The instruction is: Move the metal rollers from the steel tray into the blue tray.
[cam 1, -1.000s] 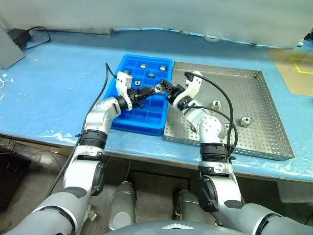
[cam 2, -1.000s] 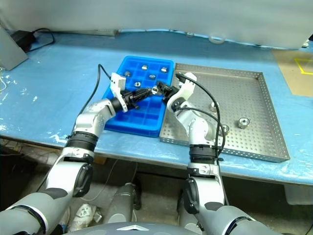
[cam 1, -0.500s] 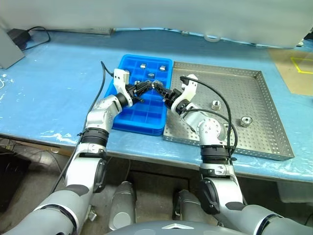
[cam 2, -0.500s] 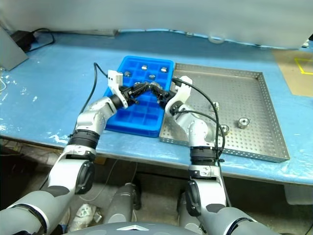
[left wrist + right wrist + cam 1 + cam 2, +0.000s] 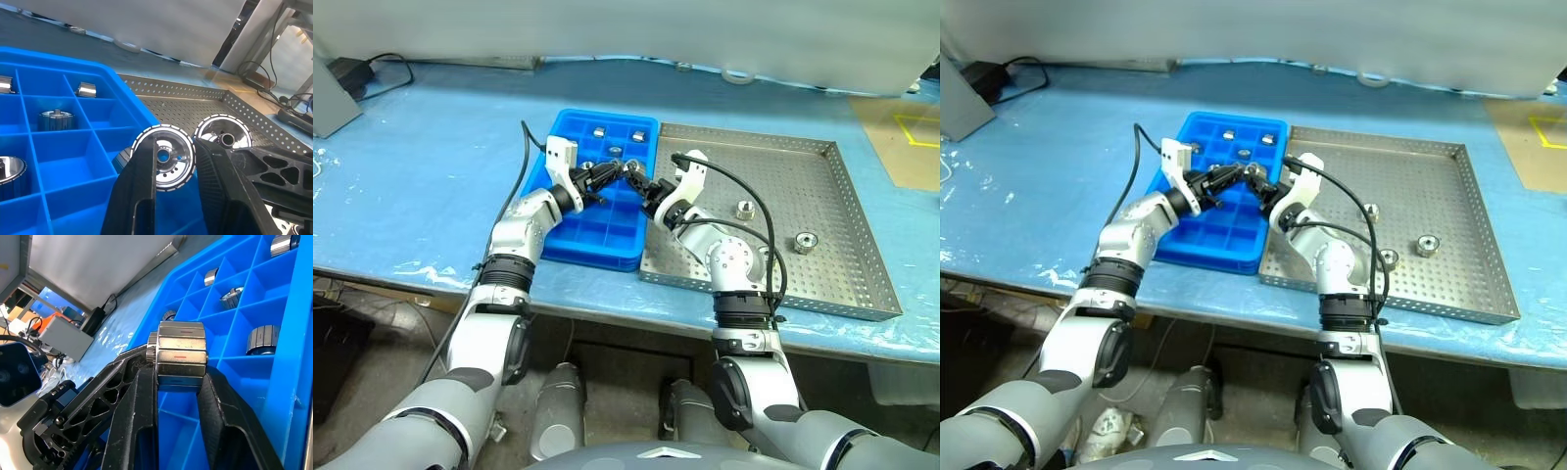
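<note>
Change: the two grippers, together a second ago, are still together over the blue tray (image 5: 570,220), near its steel-tray edge.
Left gripper (image 5: 177,161): clamped on a roller (image 5: 163,157).
Right gripper (image 5: 179,377): closed, seemingly on a second roller.
Meaning: both held rollers are probably bound for the blue tray; three rollers (image 5: 744,209) are left on the steel tray (image 5: 822,284).

Since a second ago your two grippers have stayed close together over the blue tray (image 5: 570,211). They have barely moved, and their tips are still together, each pinching its own metal roller (image 5: 163,157).

Rollers (image 5: 744,208) in steel tray (image 5: 842,225), blue tray (image 5: 570,231)
</note>
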`<act>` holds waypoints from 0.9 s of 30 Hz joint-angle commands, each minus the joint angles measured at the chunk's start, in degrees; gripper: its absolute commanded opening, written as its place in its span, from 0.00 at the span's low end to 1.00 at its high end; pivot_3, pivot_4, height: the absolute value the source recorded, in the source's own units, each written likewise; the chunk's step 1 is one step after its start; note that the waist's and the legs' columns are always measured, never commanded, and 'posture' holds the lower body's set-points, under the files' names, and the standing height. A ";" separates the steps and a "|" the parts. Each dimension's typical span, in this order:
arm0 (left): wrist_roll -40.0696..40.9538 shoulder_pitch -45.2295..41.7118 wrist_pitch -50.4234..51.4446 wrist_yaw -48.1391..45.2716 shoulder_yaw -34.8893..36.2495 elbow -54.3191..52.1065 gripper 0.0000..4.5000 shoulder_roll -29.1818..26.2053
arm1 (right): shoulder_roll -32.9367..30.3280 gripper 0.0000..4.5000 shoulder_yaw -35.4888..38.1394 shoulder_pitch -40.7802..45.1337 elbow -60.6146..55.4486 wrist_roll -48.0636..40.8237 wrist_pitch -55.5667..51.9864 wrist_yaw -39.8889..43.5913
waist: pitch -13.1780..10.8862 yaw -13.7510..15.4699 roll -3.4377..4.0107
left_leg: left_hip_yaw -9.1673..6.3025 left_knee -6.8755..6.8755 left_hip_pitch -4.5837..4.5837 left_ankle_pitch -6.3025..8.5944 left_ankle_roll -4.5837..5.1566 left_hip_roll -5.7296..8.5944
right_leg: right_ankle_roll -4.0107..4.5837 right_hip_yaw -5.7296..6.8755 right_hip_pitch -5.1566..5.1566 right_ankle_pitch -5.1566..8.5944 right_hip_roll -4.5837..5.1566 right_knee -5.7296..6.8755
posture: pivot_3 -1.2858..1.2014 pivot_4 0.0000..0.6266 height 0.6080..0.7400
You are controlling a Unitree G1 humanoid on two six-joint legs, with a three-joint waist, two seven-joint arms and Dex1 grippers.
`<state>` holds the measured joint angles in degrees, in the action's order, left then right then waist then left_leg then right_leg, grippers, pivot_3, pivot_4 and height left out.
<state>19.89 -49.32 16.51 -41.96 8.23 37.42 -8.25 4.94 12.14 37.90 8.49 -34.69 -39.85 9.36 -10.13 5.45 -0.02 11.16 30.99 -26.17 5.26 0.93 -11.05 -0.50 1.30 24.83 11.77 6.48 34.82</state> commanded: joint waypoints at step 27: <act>-14.05 -8.23 -16.78 13.21 -2.26 23.31 0.19 -11.17 | 0.05 0.15 0.82 -0.02 -6.73 -9.32 10.95 4.59 | 0.00 1.57 -0.02 | -0.69 -0.03 0.11 -0.25 -0.41 -0.37 | 0.18 0.16 -0.07 -0.15 -0.19 0.16 | 0.51 0.24 1.00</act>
<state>6.91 -58.46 -0.77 -27.98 7.05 60.69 -19.91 5.08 13.85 37.75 3.59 -43.94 -29.45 13.10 -10.13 7.02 -0.04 10.47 30.95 -26.06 5.01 0.51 -11.42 -0.32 1.46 24.76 11.62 6.29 34.98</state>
